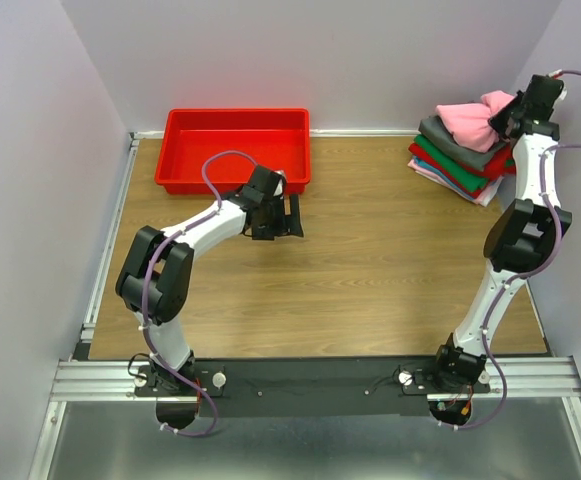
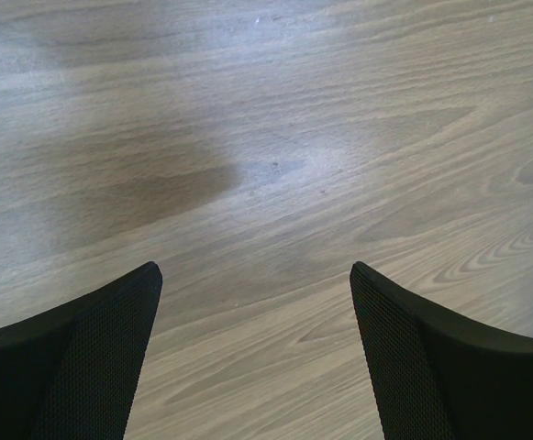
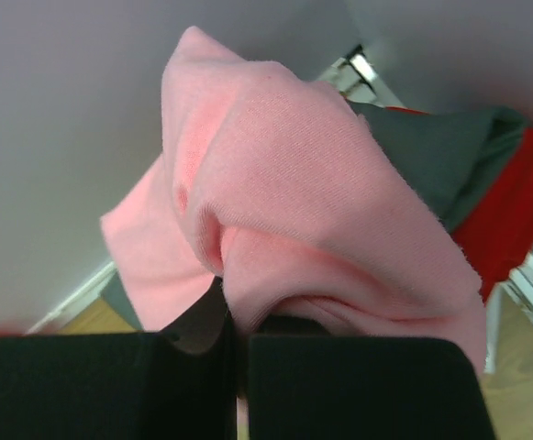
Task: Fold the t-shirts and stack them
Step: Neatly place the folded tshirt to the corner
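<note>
The right gripper [image 3: 238, 357] is pinched tight on a fold of the soft light pink t-shirt [image 3: 321, 183], which lies bunched atop the stack of folded grey, green and red shirts [image 1: 460, 160] at the table's far right. The left gripper [image 2: 255, 275] hangs wide open and empty over the wooden tabletop [image 2: 275, 137].

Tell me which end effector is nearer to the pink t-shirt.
Right. The right end effector is shut on the pink t-shirt atop the stack at the far right. The left end effector hangs open over the table beside the red tray.

A robot lab bench; plain lilac partition walls [image 1: 320, 50], wood-grain table [image 1: 370, 290], aluminium mounting rail [image 1: 100, 378]
</note>
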Available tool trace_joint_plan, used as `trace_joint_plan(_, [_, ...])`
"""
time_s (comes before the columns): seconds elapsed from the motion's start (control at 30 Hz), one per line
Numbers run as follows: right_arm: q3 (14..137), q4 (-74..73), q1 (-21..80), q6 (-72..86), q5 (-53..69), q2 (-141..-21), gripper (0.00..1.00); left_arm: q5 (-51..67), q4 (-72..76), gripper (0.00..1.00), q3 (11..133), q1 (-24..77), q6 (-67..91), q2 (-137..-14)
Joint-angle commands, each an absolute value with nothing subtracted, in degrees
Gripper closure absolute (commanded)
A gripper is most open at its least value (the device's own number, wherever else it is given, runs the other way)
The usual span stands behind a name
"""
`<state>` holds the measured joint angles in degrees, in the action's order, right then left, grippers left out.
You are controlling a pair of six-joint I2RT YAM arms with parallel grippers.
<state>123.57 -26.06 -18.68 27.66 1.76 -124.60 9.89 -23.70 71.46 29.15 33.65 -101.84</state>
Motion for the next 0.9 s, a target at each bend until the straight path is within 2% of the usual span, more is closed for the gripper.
trace_joint_plan(0.0, [122.4,-31.9,-19.3,24.8,-6.0,-125.0,0.99,10.5,-24.3,0.09,69.8,29.4,32.8,-99.9])
trace_joint_plan(0.37, [119.8,-32.7,-19.3,21.0,-4.5,-126.8,0.96,8.0,-24.0,0.09,70.7,29.5,32.6,-97.1])
trace_joint_plan(0.43, [119.6,-32.7,-19.3,20.7,-4.2,-126.0,0.83,6.7,-23.8,0.09,71.2,29.5,32.7,-96.5])
trace_joint_plan(0.5, [119.6,-32.7,-19.3,20.6,-3.9,-124.2,0.65,5.2,-23.5,0.09,71.5,29.6,33.0,-95.0])
trace_joint_plan(0.53, [119.5,-32.5,-19.3,20.4,-3.7,-123.5,0.49,3.8,-22.9,0.09,71.4,29.6,33.1,-93.7])
trace_joint_plan(0.57, [119.5,-32.6,-19.3,20.2,-3.4,-122.9,0.40,3.0,-22.7,0.09,71.3,29.7,33.2,-92.9])
trace_joint_plan(0.6, [119.4,-32.6,-19.3,20.1,-3.3,-121.4,0.24,1.6,-22.3,0.09,71.1,29.7,33.2,-92.1])
trace_joint_plan(0.67, [118.4,-32.6,-19.3,19.6,-3.1,-119.6,0.11,0.5,-21.5,0.09,70.7,29.7,33.2,-89.6])
trace_joint_plan(0.7, [117.9,-32.6,-19.3,19.5,-2.9,-118.5,0.00,0.4,-21.3,0.09,70.5,29.7,33.2,-88.7])
trace_joint_plan(0.87, [111.5,-32.4,-19.1,19.8,-1.1,-108.8,0.00,-7.3,-19.4,0.09,68.4,29.8,33.1,-82.0])
